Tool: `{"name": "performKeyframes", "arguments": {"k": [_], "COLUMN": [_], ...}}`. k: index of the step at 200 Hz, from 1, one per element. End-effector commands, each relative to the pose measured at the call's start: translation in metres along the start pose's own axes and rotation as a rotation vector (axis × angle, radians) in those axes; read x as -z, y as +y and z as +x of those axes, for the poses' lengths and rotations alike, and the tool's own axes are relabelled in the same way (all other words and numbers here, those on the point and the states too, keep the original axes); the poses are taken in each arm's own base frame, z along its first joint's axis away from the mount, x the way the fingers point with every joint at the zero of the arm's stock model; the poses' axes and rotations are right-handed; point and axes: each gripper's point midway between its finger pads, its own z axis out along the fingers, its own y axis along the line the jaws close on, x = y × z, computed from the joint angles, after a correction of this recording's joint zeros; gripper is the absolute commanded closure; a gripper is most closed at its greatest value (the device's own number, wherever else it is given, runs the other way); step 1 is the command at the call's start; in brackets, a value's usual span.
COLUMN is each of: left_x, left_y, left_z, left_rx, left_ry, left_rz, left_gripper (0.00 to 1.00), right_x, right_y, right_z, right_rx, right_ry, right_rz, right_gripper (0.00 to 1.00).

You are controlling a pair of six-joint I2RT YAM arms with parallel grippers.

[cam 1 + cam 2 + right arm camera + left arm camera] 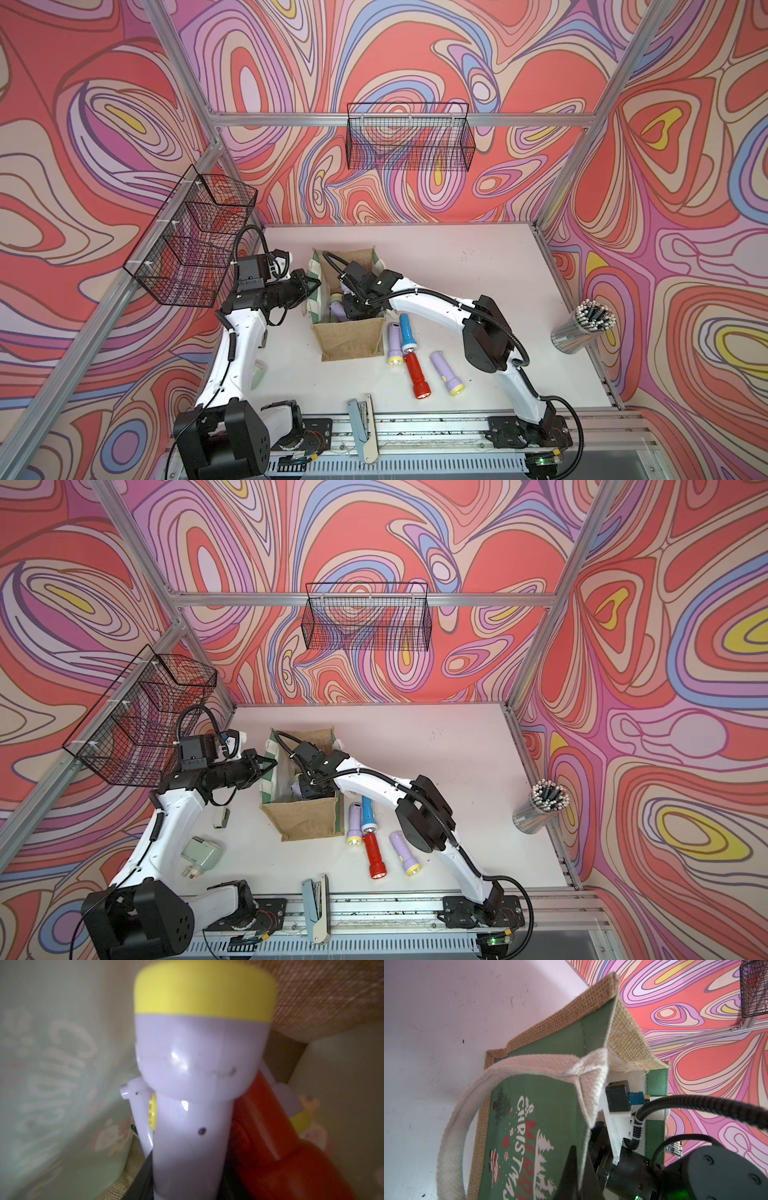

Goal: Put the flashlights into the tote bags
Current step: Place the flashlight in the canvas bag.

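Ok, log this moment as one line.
left end effector: shut on tote bag rim | right end effector: inside bag, holding lilac flashlight | table: four flashlights outside bag

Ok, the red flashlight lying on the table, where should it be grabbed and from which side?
Take the red flashlight by its narrow barrel, just behind the wider head, coming straight down from above. It lies flat, and the table is bare either side there; its tail crowds the blue flashlight and a lilac flashlight.
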Motion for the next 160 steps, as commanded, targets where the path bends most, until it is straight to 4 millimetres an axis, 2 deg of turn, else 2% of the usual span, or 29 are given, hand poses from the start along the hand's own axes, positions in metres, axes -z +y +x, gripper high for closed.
{"name": "performKeyframes", "arguments": {"k": [1, 38, 91, 125, 160], "left_x": [0.006, 0.006, 0.008, 0.007, 0.007], "left_y": [-0.004, -0.006, -0.005, -0.004, -0.003], "left_z": [-0.001, -0.003, -0.003, -0.003, -0.002], "left_rx": [-0.034, -0.035, -0.04, -0.037, -0.037], "left_ry": [-0.016, -0.017, -0.024, -0.024, -0.021], "left_rz": [0.002, 0.001, -0.011, -0.009, -0.009], "left_gripper": [1.0, 1.0, 1.0, 1.0, 1.0], "right_x": [0.003, 0.004, 0.019, 0.025, 0.028], "right_y": [-0.017, -0.026, -0.05, -0.047, -0.029], "right_z": [0.003, 0.007, -0.001, -0.005, -0.009], "right_rx": [0.022, 0.034, 0.025, 0.039, 0.053], "right_ry": [0.009, 0.018, -0.004, -0.007, -0.01], "right_rz": [0.089, 0.125, 0.197, 0.186, 0.1], "right_gripper": [0.75, 0.75, 0.75, 0.68, 0.62]}}
